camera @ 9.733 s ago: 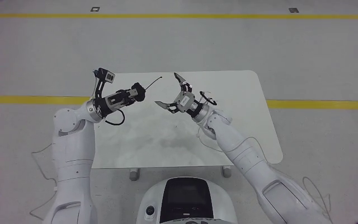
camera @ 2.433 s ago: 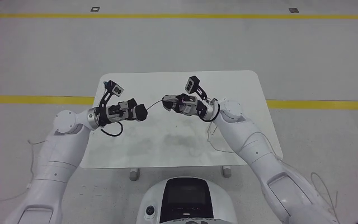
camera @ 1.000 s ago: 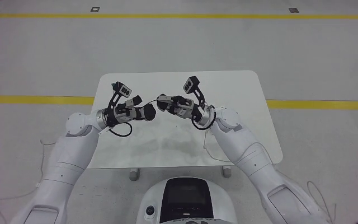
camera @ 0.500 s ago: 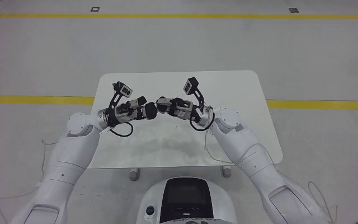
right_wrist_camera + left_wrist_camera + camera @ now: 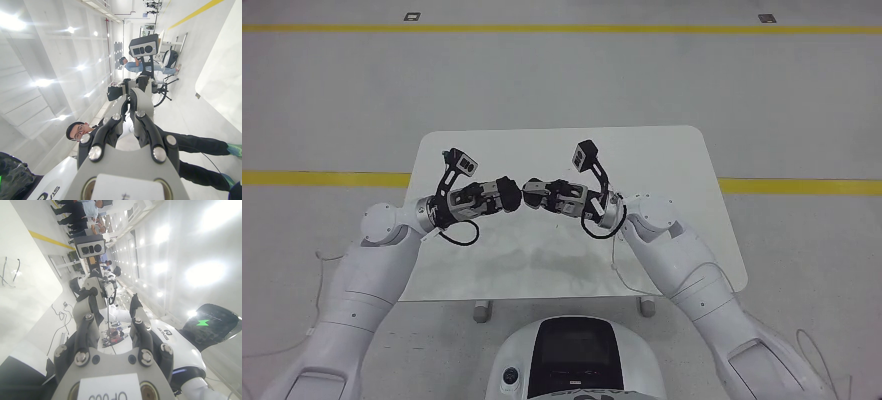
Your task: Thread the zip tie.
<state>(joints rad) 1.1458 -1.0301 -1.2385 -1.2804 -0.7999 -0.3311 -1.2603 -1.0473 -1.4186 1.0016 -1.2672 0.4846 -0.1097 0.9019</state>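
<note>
Black zip tie is up in the air btw the two grippers, over roughly the middle of the table, a bit toward its left edge. Left gripper and right gripper point tip to tip, pretty much touching in the top view.

Left one is about half open, fingers apart. The tie runs lengthwise down the gap btw them w/o touching either pad, afaict.

Right one is pinched nearly together, fingers w/ just a sliver of gap. In the left wrist view the far end of the tie leads straight into it, so it looks clamped on the tie.

Can't make out the tie's head or whether the tail is thru it, way too thin.

Also lying on the table: a clear sheet or bag w/ a few thin black strips on it, can't tell exactly what.
</note>
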